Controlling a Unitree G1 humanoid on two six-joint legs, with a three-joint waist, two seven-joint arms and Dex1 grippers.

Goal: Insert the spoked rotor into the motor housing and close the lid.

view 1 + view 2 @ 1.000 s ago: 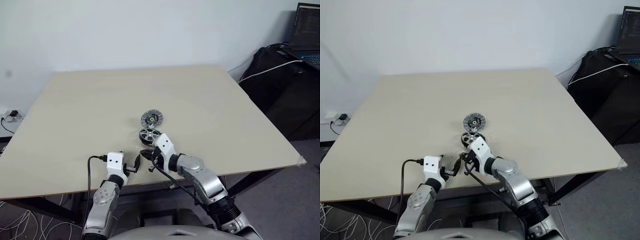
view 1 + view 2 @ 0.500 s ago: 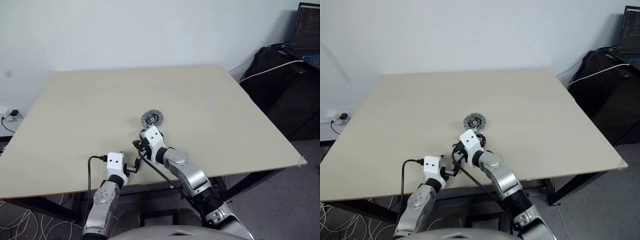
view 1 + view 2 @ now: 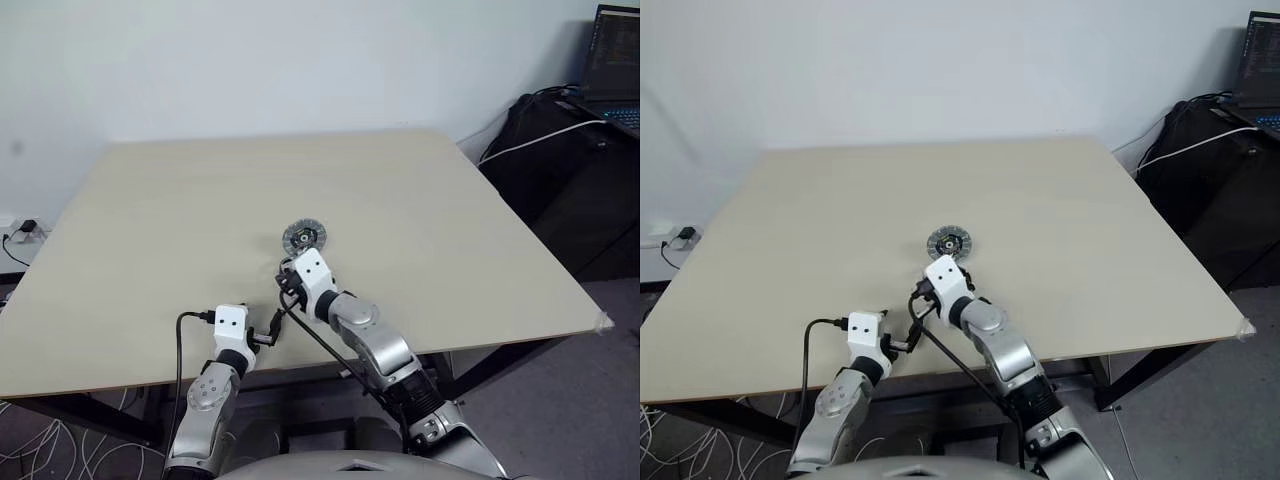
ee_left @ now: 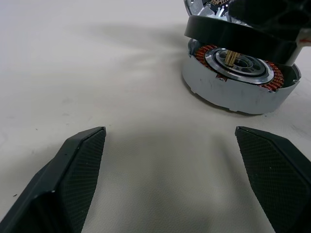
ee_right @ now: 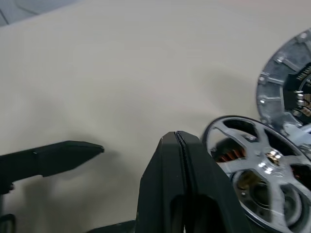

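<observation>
The motor housing (image 4: 233, 90), grey outside with copper coils around a silver centre, sits on the table near its front edge. The spoked rotor (image 5: 265, 170) lies tilted on top of it, its dark rim (image 4: 233, 39) raised on the near side so the coils still show. Just behind them lies the lid (image 3: 303, 237), inner side up. My right gripper (image 5: 178, 141) is shut and empty, its tips right beside the rotor's rim. The left gripper (image 4: 170, 131) stands open and empty on the near side of the housing, pointing at it.
The beige table (image 3: 450, 220) stretches far behind and to both sides. A black bag (image 3: 560, 170) with a white cable and a laptop (image 3: 615, 60) stand beyond its right edge. Cables lie on the floor at the left.
My right hand has moved forward and to the left and turned, so it now covers the rotor in the head views. The left arm has kept still.
</observation>
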